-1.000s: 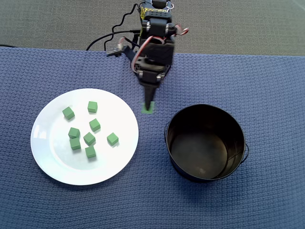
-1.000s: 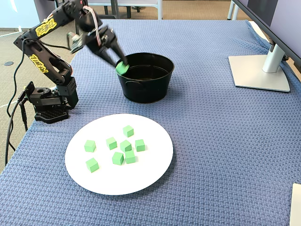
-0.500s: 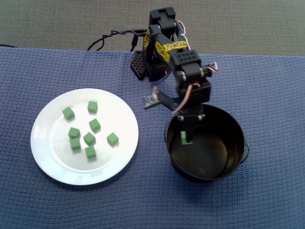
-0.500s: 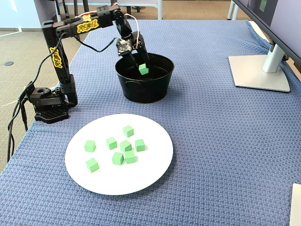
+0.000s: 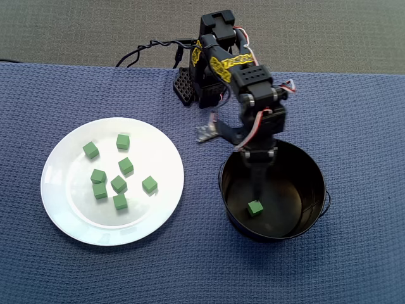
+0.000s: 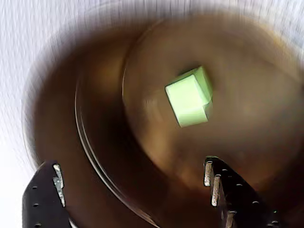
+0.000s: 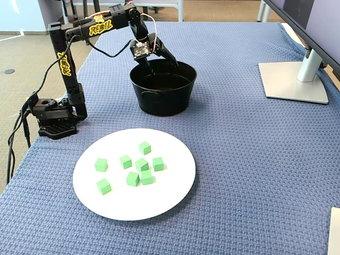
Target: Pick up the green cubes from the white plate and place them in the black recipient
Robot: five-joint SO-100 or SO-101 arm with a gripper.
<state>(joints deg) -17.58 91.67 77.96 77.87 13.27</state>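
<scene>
In the overhead view, the gripper (image 5: pixel 258 180) hangs over the near-arm side of the black recipient (image 5: pixel 314 183), reaching in just past its rim. One green cube (image 5: pixel 255 208) lies on the pot's dark floor, apart from the fingers, so the claw holds nothing. Eight green cubes (image 5: pixel 118 183) sit in a loose cluster on the white plate (image 5: pixel 63 209), which lies to the left of the pot on the blue woven cloth (image 5: pixel 354 126). Plate and pot sit side by side, a short swing apart, which suits repeated trips.

In the wrist view, the picture is smeared by motion, yet the two dark fingers (image 6: pixel 223 190) stand wide apart at the bottom edge with bare pot floor between them: the claw is released. The cube (image 6: pixel 189 97) lies beyond the fingertips on the brown shiny floor (image 6: pixel 256 128); it looks tilted on an edge, though the blur may be causing that.

In the fixed view, the arm (image 7: pixel 101 24) arches from its base (image 7: pixel 53 119) at the cloth's left edge, wrist bent down so the gripper (image 7: pixel 159 57) points into the pot (image 7: pixel 164 98). The dropped cube is hidden by the wall here. The eight cubes (image 7: pixel 142 164) on the plate (image 7: pixel 133 204) remain to be carried; one delivery looks done.
</scene>
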